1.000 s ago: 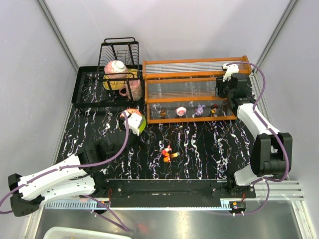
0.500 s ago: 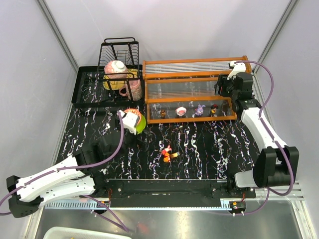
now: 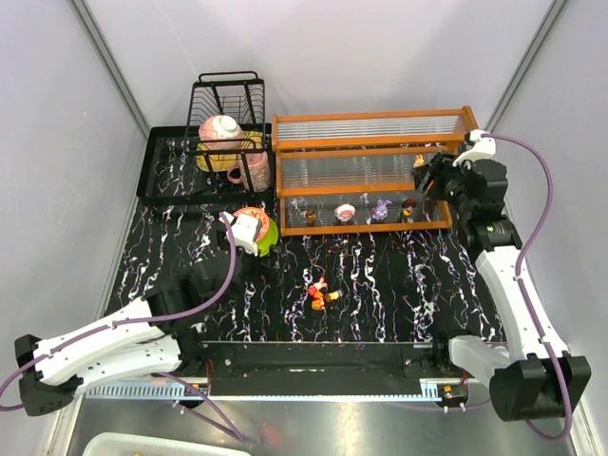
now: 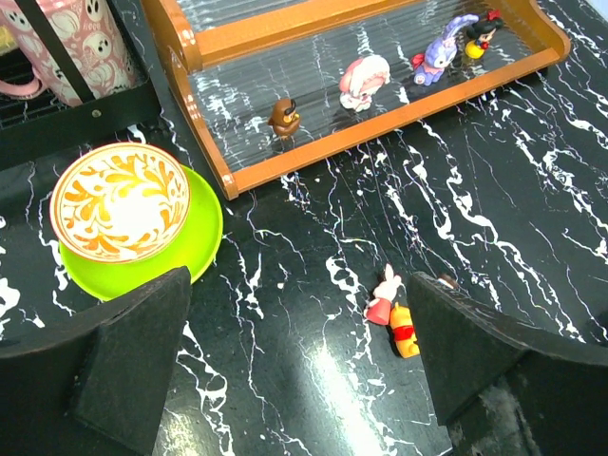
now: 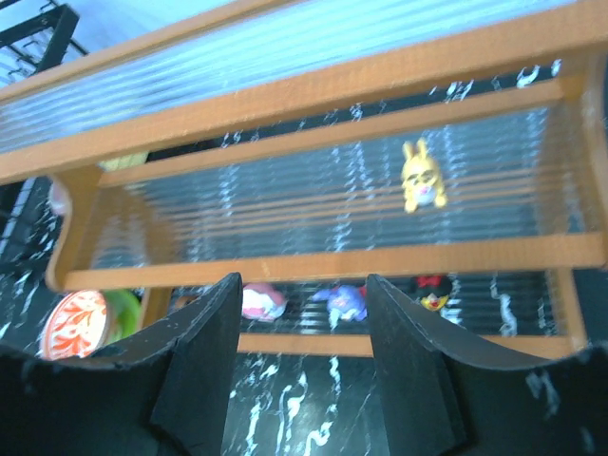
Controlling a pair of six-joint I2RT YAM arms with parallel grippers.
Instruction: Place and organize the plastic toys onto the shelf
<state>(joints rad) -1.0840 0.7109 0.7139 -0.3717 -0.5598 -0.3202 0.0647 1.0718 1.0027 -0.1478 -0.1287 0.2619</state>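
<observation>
The orange-framed shelf (image 3: 366, 171) stands at the back right. Its lowest tier (image 4: 380, 128) holds a brown toy (image 4: 282, 116), a pink-white one (image 4: 365, 78), a purple one (image 4: 439, 49) and a red-black one (image 4: 478, 36). A yellow toy (image 5: 422, 180) stands on the middle tier. On the table lie a pink rabbit (image 4: 385, 296) and a yellow bear (image 4: 405, 334), touching each other (image 3: 321, 293). My left gripper (image 4: 299, 313) hovers open to their left, empty. My right gripper (image 3: 425, 180) is open at the shelf's right end (image 5: 299, 294), holding nothing.
A red patterned bowl (image 4: 119, 199) on a green plate (image 4: 204, 233) sits just left of the shelf, under my left wrist. A black wire dish rack (image 3: 228, 114) with a pink mug (image 4: 81, 47) stands on a black tray (image 3: 176, 171) at the back left.
My right arm has risen beside the right end of the middle tier, with its jaws open. The left arm has hardly moved.
</observation>
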